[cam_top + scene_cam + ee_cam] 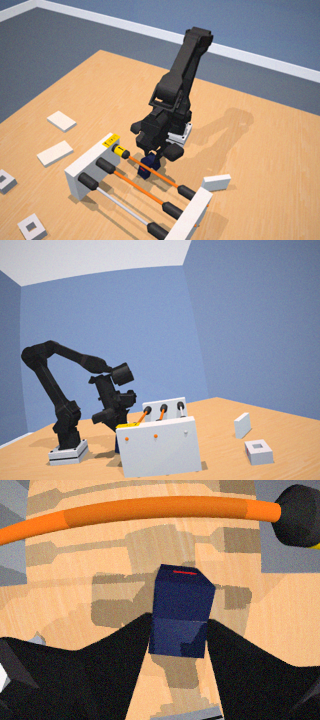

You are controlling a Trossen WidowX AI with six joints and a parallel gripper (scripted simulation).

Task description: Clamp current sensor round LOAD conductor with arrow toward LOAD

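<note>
The dark blue current sensor [143, 172] [117, 445] [181, 597] is low at the table, with a red mark on one face. My gripper [151, 159] [179, 622] is shut on it, one finger on each side. Whether the sensor touches the table is unclear, and its jaw opening is hard to make out. The orange LOAD conductor [164, 178] [142, 416] [150, 507] passes in front of the sensor in the top view and clear of it in the wrist view. The yellow LOAD marker [111, 140] [127, 425] tops one end panel; a yellow arrow sleeve [119, 150] is beside it.
Two white end panels [89, 155] [158, 449] hold the conductors. A second orange conductor [138, 186] and a silver one [121, 204] run alongside. A white block [216, 182] stands by one panel. White slabs [61, 120] [55, 153] and a square-holed block [32, 227] [259, 454] lie beyond the other.
</note>
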